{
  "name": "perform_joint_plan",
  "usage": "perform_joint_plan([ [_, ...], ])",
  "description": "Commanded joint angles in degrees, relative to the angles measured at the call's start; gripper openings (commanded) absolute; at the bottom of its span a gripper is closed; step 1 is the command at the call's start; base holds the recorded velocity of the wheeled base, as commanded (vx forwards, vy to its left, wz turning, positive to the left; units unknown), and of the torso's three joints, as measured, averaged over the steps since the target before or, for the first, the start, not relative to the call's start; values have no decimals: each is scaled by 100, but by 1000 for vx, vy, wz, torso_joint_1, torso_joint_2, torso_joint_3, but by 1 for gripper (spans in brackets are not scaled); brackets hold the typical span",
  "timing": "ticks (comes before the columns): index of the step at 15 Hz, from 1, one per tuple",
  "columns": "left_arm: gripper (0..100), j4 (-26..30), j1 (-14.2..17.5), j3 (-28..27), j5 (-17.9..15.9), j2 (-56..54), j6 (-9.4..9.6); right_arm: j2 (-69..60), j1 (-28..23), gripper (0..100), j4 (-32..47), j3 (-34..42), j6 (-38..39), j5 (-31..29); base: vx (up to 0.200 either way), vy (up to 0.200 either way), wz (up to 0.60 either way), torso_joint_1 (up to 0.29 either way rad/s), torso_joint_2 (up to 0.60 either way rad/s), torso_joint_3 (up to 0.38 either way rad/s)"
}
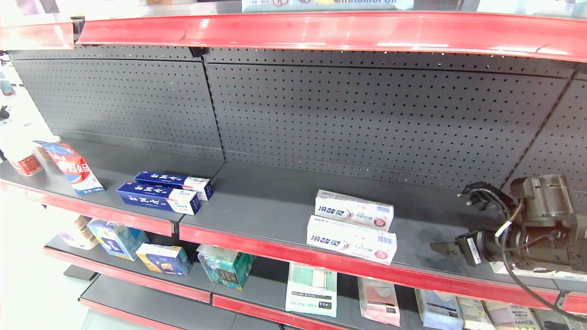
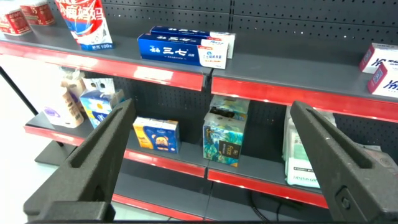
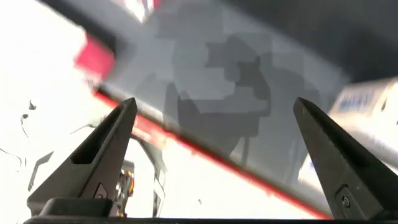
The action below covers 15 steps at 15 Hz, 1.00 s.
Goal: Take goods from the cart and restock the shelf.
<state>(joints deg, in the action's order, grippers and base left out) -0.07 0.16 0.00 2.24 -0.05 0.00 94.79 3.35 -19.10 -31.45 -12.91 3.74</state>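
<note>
Nearby, toothpaste box (image 1: 351, 239) beside right pincer (image 1: 439, 248)

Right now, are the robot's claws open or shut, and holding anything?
Left claw: open, empty.
Right claw: open, empty.

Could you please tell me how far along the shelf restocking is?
Looks done: two white toothpaste boxes and two blue boxes lie on the shelf. In hand: nothing; the right gripper hovers over the shelf's right end, jaws open and empty, and the left gripper is open too. Remaining: much of the shelf is bare, so more goods are probably due.
</note>
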Motion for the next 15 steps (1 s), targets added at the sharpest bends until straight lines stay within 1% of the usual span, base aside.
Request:
perform_joint_plan([
  [1, 100, -1, 2, 0, 4, 5, 0, -137, 87, 100, -58, 192, 43, -40, 0, 0, 0, 0, 0, 0],
  [6, 100, -1, 2, 0, 4, 5, 0, 241, 342, 100, -190, 192, 157, -75, 0, 0, 0, 0, 0, 0],
  [8, 100, -1, 2, 0, 4, 5, 0, 654, 333, 100, -867, 377, 140, -172, 0, 0, 0, 0, 0, 0],
  [11, 100, -1, 2, 0, 4, 5, 0, 742, 315, 100, -911, 412, 113, -242, 0, 0, 0, 0, 0, 0],
  [14, 100, -1, 2, 0, 4, 5, 0, 769, 570, 100, -920, 394, 148, -225, 0, 0, 0, 0, 0, 0],
  [15, 100, -1, 2, 0, 4, 5, 0, 769, 570, 100, -920, 394, 148, -225, 0, 0, 0, 0, 0, 0],
])
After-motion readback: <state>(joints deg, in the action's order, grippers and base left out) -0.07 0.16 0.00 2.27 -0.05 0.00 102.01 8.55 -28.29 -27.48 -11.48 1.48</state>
